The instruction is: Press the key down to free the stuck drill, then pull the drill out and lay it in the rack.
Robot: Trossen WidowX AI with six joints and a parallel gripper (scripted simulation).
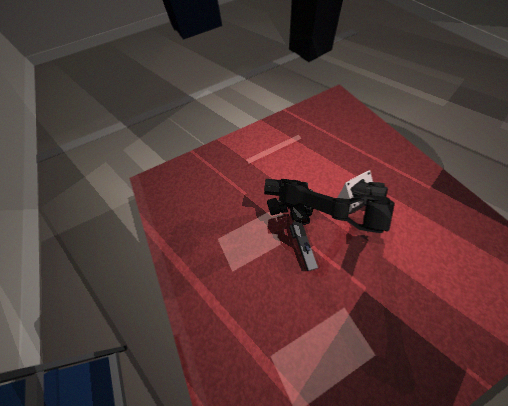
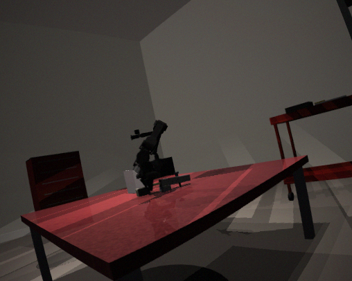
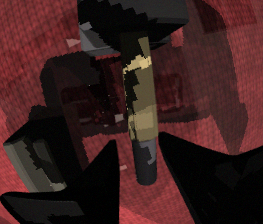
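Note:
The drill [image 3: 142, 95] is a round rod with a gold body and a dark grey end. In the wrist view it sticks out of the grey block [image 3: 163, 17], which also shows as a long bar [image 1: 310, 261] [image 2: 182, 178] in the top and exterior views. No key shows clearly on that bar. My gripper [image 3: 137, 141] [image 1: 299, 215] is partly open, with the drill's dark end between its fingers and a gap at the left finger. A low grey-green block [image 3: 33, 165] [image 2: 143, 191], perhaps the rack, lies beside the left finger.
The red table [image 1: 223, 322] [image 2: 102, 233] carries everything. A white upright panel [image 1: 352, 186] [image 2: 130, 181] stands by the arm's base. Pale rectangles [image 1: 323, 357] show on the table top. A red cart [image 2: 277, 120] and a red cabinet [image 2: 57, 181] stand beyond the table.

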